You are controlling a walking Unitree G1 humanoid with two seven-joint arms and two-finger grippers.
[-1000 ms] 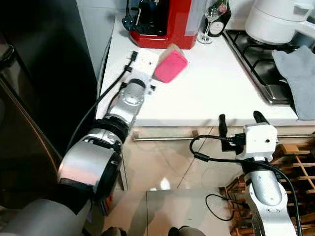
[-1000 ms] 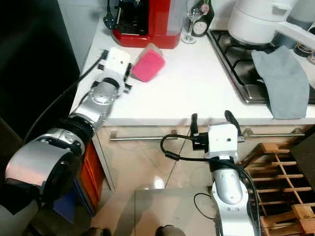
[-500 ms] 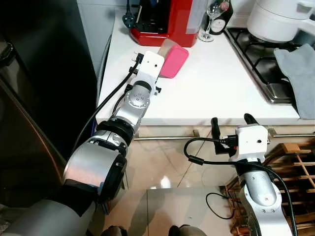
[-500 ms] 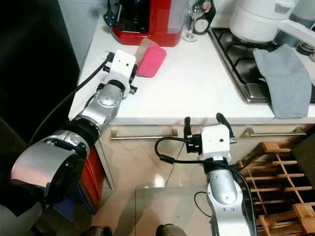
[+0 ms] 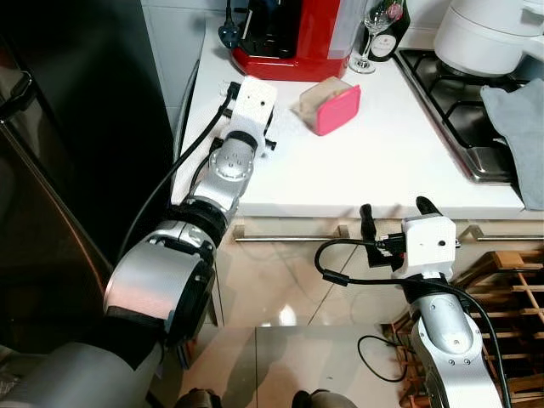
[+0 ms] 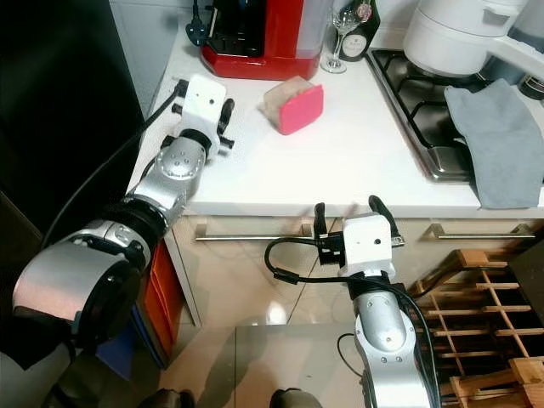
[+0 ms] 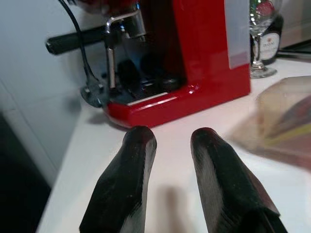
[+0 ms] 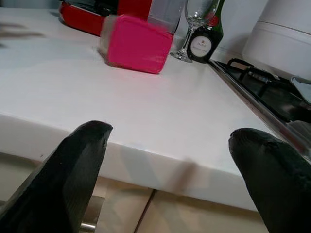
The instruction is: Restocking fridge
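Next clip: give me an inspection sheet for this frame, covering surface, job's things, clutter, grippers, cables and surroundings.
Surface: white countertop, mostly bare in the middle.
Job's things: pink-lidded container lying on its side on the counter, not held.
Clutter: red coffee machine, wine glass, dark bottle, grey cloth on the gas hob, white pot.
Grippers: left gripper over the counter beside the container, fingers nearly together, holding nothing; right gripper open, at the counter's front edge.
Cables: black cable looped at right wrist; another along left arm.
Surroundings: dark fridge at the left, wooden rack, tiled floor.
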